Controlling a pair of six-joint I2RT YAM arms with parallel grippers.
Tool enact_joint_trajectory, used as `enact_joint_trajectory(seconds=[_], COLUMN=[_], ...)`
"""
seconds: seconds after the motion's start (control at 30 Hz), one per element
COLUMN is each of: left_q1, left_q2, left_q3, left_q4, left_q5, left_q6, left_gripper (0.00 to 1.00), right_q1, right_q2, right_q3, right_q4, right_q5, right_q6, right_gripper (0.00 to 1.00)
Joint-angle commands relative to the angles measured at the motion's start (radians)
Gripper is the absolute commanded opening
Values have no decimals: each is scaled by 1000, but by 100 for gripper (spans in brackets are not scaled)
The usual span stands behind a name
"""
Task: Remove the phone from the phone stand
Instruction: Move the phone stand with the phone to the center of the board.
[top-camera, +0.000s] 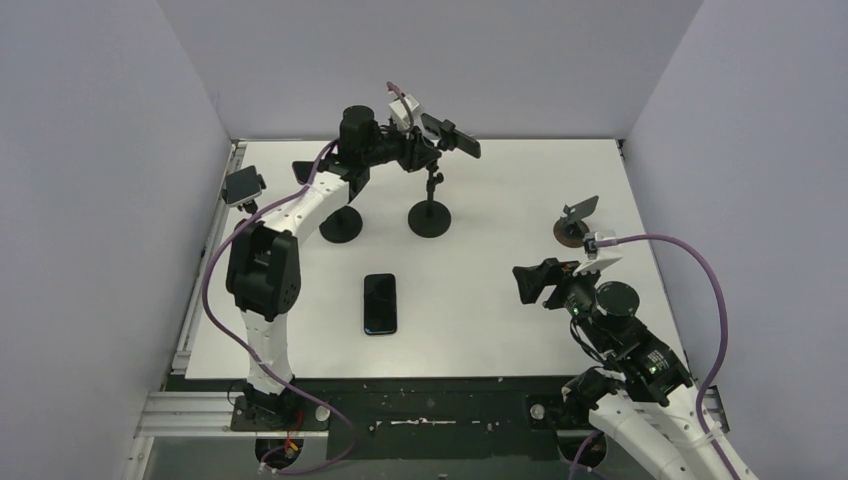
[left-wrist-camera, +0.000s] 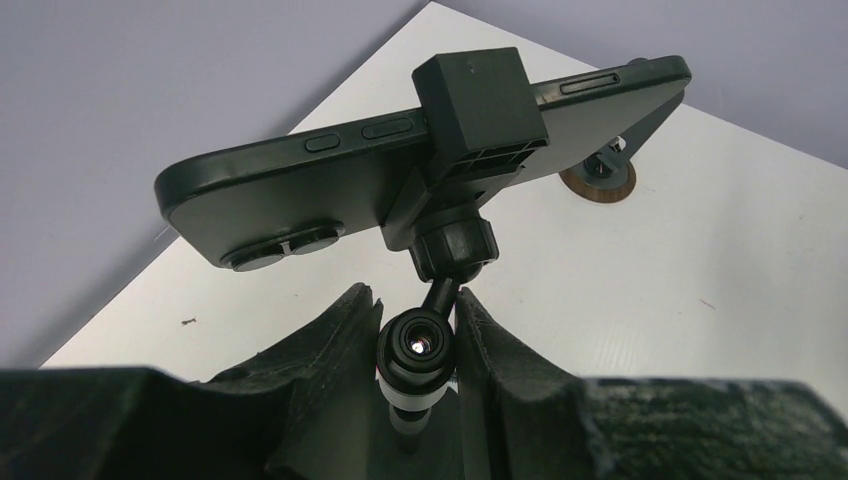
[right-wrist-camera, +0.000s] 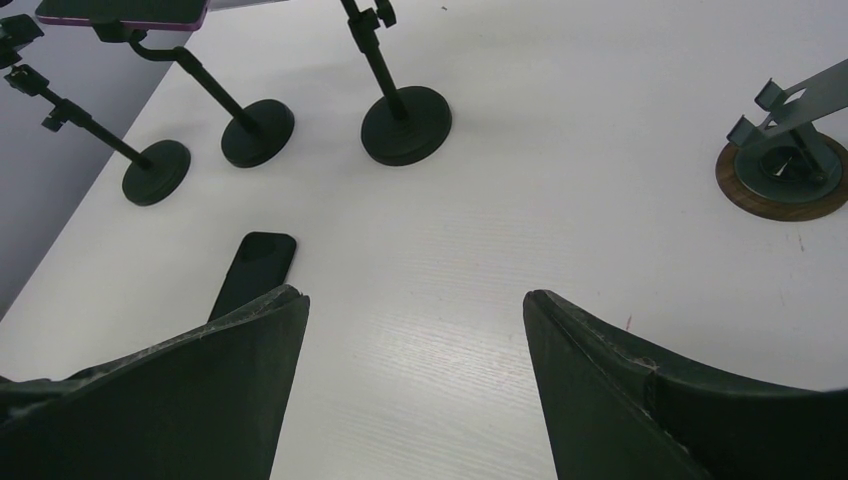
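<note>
Left tool (left-wrist-camera: 418, 300) astride phone stand (left-wrist-camera: 480, 110) under phone (left-wrist-camera: 280, 190), grip unclear; right tool (right-wrist-camera: 415, 298) apart.

The white bench (top-camera: 520, 190) carries a dark phone (top-camera: 380, 303) lying flat near its front middle, three black round stand bases in a row (outer base (right-wrist-camera: 157, 172), middle base (right-wrist-camera: 258, 132), inner base (right-wrist-camera: 405, 125)), and a wooden-footed metal stand (top-camera: 575, 228) at the right.

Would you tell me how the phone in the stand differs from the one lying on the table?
The clamped phone is held off the table by the stand; the loose phone lies flat on it. In the top view, the clamped phone runs left to right; the loose phone, near to far. Both are dark.
</note>
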Motion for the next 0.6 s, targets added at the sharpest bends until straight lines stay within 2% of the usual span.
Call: enact_joint_trajectory(seconds=[0.0, 0.23, 0.43, 0.57], left_q1=[-26, -27, -33, -55], left_q2=[-43, -151, -254, -326], left_q3=[-33, -147, -277, -335], left_q4=[20, 203, 408, 437], left_q5=[20, 97, 188, 216], left_q6=[12, -91, -202, -205], left_gripper=[0, 0, 0, 0], right_q1=[9, 12, 11, 10], right_q2=[-19, -36, -34, -34], right_q3=[-2, 36, 158, 245], right_q4=[20, -7, -88, -142], right_q5=[21, 22, 5, 11], right_q6=[0, -9, -62, -97], right_gripper=[81, 81, 81, 81])
